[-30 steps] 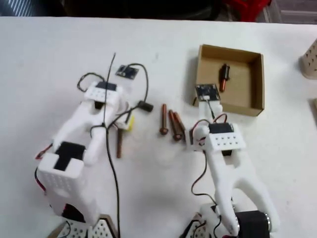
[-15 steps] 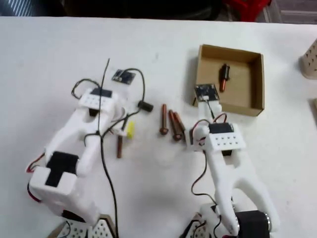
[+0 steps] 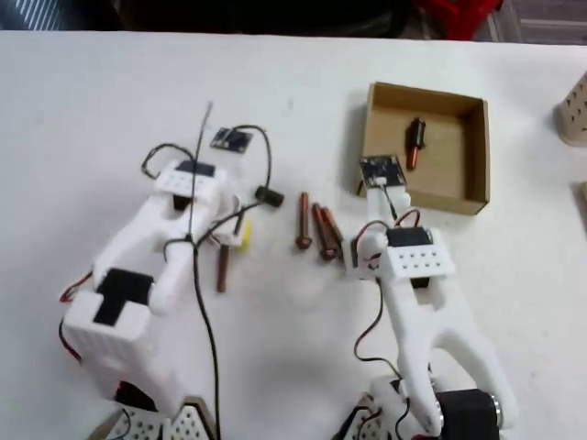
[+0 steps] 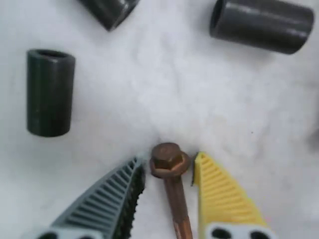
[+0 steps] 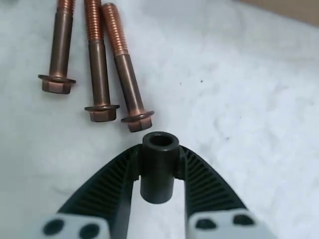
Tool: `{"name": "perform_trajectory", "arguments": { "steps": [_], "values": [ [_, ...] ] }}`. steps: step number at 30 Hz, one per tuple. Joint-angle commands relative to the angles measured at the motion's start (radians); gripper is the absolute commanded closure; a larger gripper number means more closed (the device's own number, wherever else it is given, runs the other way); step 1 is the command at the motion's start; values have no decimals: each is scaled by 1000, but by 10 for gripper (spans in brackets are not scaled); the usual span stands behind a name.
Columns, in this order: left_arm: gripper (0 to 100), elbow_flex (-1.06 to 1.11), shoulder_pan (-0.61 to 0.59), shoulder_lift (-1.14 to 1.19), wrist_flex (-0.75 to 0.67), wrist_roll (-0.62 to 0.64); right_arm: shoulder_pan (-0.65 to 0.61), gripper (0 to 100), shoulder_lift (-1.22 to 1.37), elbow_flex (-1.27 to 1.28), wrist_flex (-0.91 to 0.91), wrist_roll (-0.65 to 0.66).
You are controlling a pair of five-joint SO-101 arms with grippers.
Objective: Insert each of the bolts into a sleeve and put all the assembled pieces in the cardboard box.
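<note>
We're at the bolt pickup. The left gripper (image 4: 169, 162) has its jaws spread either side of a copper bolt (image 4: 174, 199) lying left of the table's (image 3: 92, 92) middle. The right gripper (image 5: 159, 152) pinches a black sleeve (image 5: 159, 172), bore facing three loose bolts (image 5: 97, 64). The cardboard box (image 3: 427, 99) near the far right corner holds one assembled piece (image 3: 415, 139). Next, we reckon: clamp the bolt, lift, line it up with that bore. Can't tell whether the jaws touch the head; the threaded end is cut off
</note>
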Motion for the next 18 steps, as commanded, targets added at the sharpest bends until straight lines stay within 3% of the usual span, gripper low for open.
{"name": "perform_trajectory", "arguments": {
  "steps": [1,10,18],
  "values": [
    [876,-66,-8,30,48,12,10,978,-4,-18,-18,20],
    [969,-72,-7,31,57,8,13,978,-4,-28,-18,20],
    [708,-60,-8,-5,58,14,13,978,-4,-28,-18,20]
  ]
}}
